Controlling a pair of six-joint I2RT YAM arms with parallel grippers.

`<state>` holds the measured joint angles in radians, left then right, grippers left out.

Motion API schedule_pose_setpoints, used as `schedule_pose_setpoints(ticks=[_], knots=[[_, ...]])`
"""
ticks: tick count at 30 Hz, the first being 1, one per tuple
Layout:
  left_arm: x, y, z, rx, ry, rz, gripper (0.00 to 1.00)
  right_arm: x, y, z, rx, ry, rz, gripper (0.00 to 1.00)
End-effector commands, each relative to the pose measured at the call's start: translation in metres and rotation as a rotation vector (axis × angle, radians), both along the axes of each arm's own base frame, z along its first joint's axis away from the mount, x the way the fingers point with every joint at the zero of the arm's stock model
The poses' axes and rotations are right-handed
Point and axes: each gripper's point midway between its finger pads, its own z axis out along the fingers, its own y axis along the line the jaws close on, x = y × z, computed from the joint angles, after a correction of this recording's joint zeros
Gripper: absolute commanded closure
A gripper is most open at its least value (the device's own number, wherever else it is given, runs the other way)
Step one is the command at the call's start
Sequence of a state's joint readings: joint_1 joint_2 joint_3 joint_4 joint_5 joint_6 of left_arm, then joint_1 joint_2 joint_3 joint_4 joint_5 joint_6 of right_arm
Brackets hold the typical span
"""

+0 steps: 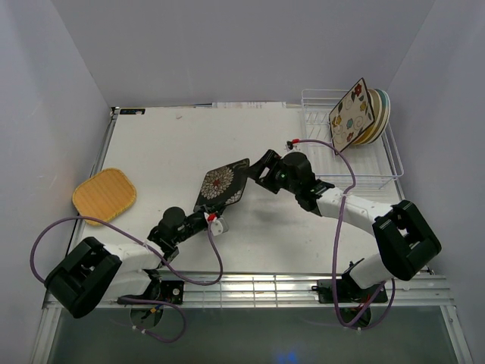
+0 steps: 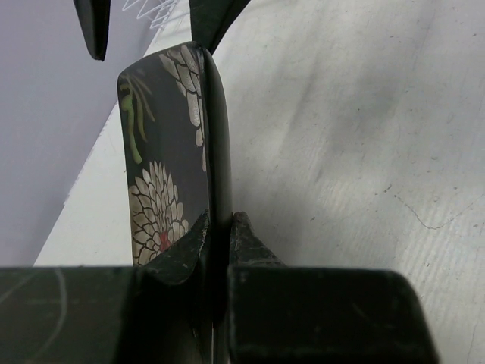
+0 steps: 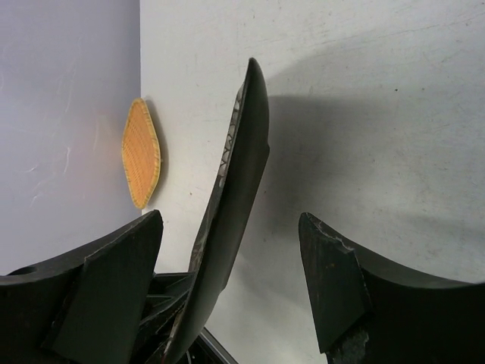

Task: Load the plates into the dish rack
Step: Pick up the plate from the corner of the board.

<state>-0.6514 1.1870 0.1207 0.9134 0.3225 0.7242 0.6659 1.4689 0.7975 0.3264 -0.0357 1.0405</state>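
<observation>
A black floral plate (image 1: 222, 184) hangs tilted above the middle of the table. My left gripper (image 1: 208, 216) is shut on its near edge; in the left wrist view both fingers (image 2: 246, 235) pinch the rim of the plate (image 2: 163, 152). My right gripper (image 1: 258, 171) is open at the plate's far corner. In the right wrist view the plate's edge (image 3: 239, 189) stands between the spread jaws of the gripper (image 3: 231, 218), near the left one and apart from the right. The dish rack (image 1: 386, 163) at the back right holds a flowered cream plate (image 1: 351, 114) with round plates (image 1: 380, 114) behind it.
An orange-yellow rounded-square plate (image 1: 104, 196) lies flat near the table's left edge, also seen as the orange plate (image 3: 142, 154) in the right wrist view. Purple cables loop round both arms. Grey walls close in the left, back and right.
</observation>
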Motion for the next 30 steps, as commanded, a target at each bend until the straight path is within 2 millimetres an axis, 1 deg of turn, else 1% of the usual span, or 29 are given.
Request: schedule_pose_setpoints(ticks=[1, 3, 4, 5, 7, 8, 11, 14, 21, 24, 25, 28, 30], knots=[[0.006, -0.009, 0.065, -0.100, -0.241, -0.004, 1.00, 0.005, 0.014, 0.023, 0.051, -0.058, 0.027, 0.22], [0.009, -0.007, 0.069, -0.104, -0.254, 0.016, 1.00, 0.006, 0.018, 0.023, 0.054, -0.050, 0.032, 0.22], [0.009, -0.006, 0.070, -0.106, -0.263, 0.026, 1.00, 0.006, 0.019, 0.020, 0.053, -0.036, 0.032, 0.22], [0.010, -0.005, 0.077, -0.121, -0.287, 0.037, 1.00, 0.006, 0.020, 0.018, 0.055, -0.029, 0.038, 0.22], [0.014, -0.002, 0.077, -0.122, -0.299, 0.067, 1.00, 0.007, 0.025, 0.018, 0.061, -0.021, 0.047, 0.22], [0.015, -0.001, 0.083, -0.131, -0.330, 0.078, 1.00, 0.006, 0.026, 0.017, 0.063, -0.013, 0.056, 0.22], [0.015, 0.000, 0.083, -0.118, -0.370, 0.097, 1.00, 0.006, 0.032, 0.017, 0.073, -0.009, 0.072, 0.25], [0.011, 0.000, 0.083, -0.111, -0.410, 0.104, 1.00, 0.006, 0.037, 0.016, 0.080, -0.008, 0.082, 0.28], [0.007, -0.003, 0.080, -0.091, -0.442, 0.100, 1.00, 0.009, 0.039, 0.014, 0.081, -0.008, 0.080, 0.33], [0.006, -0.004, 0.081, -0.092, -0.450, 0.099, 1.00, 0.009, 0.041, 0.013, 0.085, -0.012, 0.085, 0.45], [0.005, -0.004, 0.081, -0.090, -0.450, 0.099, 1.00, 0.010, 0.042, 0.014, 0.090, -0.014, 0.089, 0.56], [0.004, -0.006, 0.085, -0.092, -0.463, 0.098, 1.00, 0.010, 0.047, 0.013, 0.108, -0.009, 0.111, 0.63], [0.004, -0.005, 0.088, -0.095, -0.477, 0.102, 1.00, 0.012, 0.050, 0.013, 0.109, -0.005, 0.116, 0.63]])
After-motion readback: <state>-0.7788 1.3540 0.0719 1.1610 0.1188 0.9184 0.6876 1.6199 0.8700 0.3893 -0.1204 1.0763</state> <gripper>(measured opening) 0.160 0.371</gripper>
